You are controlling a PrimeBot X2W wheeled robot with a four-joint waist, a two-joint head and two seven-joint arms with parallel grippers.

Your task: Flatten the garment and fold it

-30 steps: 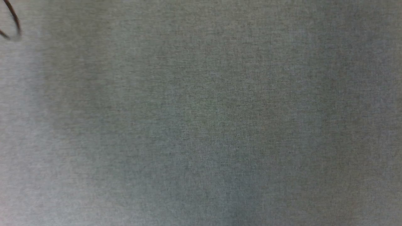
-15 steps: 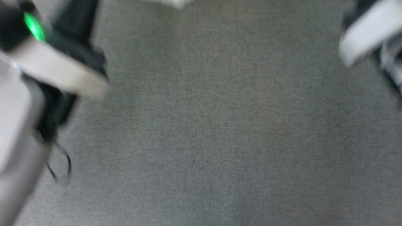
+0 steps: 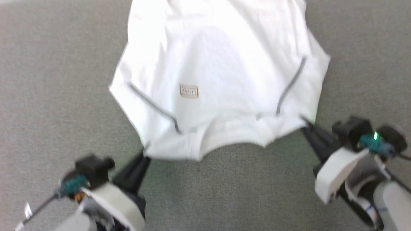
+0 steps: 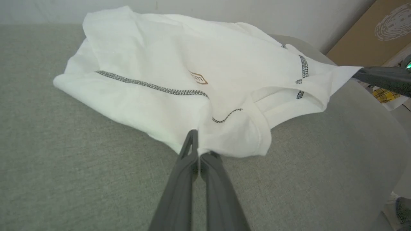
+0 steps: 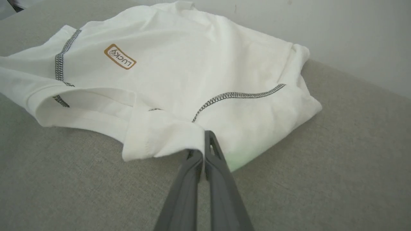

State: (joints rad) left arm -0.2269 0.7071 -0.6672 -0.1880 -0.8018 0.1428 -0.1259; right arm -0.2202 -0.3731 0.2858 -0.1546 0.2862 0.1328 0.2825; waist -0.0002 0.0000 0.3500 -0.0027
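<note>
A grey woven cloth surface [image 3: 48, 80] spreads below, with a pale wall [image 5: 321, 32] behind it and a brown cardboard panel [image 4: 359, 38] at two o'clock in the left wrist view. The thin white long-sleeved shirt with dark grey seam stitching [image 3: 218, 64] lies toward twelve o'clock in the head view, neckline nearest the robot. The left gripper [image 3: 145, 154], at seven o'clock, is clenched on its near edge. The right gripper [image 3: 304, 123], at four o'clock, grips likewise.

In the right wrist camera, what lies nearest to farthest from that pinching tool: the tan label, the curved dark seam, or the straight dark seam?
From the right tool, shut on the garment:
1. Curved dark seam, just past the tips, to the right.
2. Tan label, upper left.
3. Straight dark seam, far left.
</note>
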